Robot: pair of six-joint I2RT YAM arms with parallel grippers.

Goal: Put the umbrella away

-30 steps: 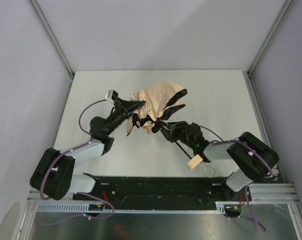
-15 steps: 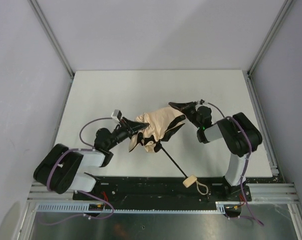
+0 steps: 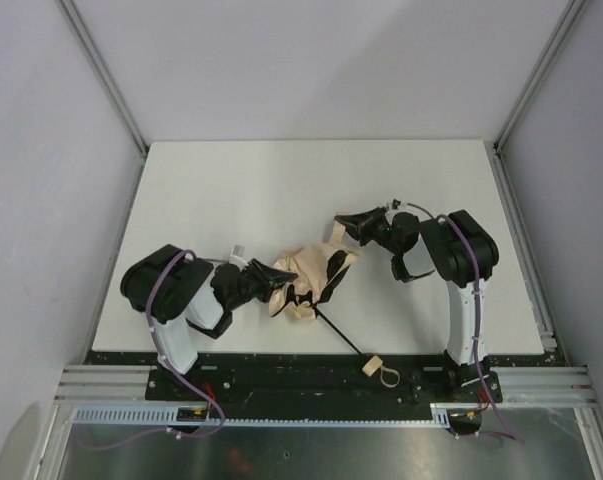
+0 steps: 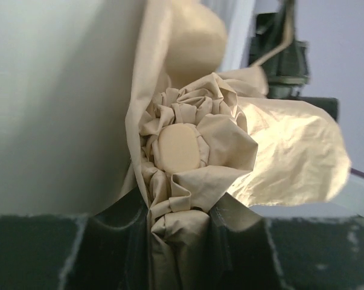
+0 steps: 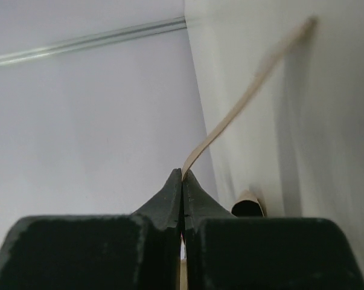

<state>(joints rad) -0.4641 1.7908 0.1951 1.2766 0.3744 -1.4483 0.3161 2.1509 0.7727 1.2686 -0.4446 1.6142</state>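
The umbrella lies near the front middle of the table, its tan canopy (image 3: 316, 278) bunched up. Its thin black shaft (image 3: 339, 333) runs toward the near edge, ending in the pale knob handle (image 3: 372, 366) with its loop strap (image 3: 392, 378) over the black rail. My left gripper (image 3: 277, 276) is shut on the gathered fabric at the canopy's left end; in the left wrist view the folds (image 4: 197, 142) fill the gap in that gripper (image 4: 178, 220). My right gripper (image 3: 344, 222), just behind the canopy, is shut on a thin tan strap (image 5: 245, 99) that leaves its tips (image 5: 183, 175).
The white table (image 3: 231, 180) is bounded by pale walls and slanted aluminium posts (image 3: 101, 70) at the back corners. A black base rail (image 3: 281, 375) runs along the near edge between the two arm bases.
The right gripper left the shaft, swung behind the canopy and shut on the strap. The left gripper came down, lowering the umbrella's canopy toward the table.
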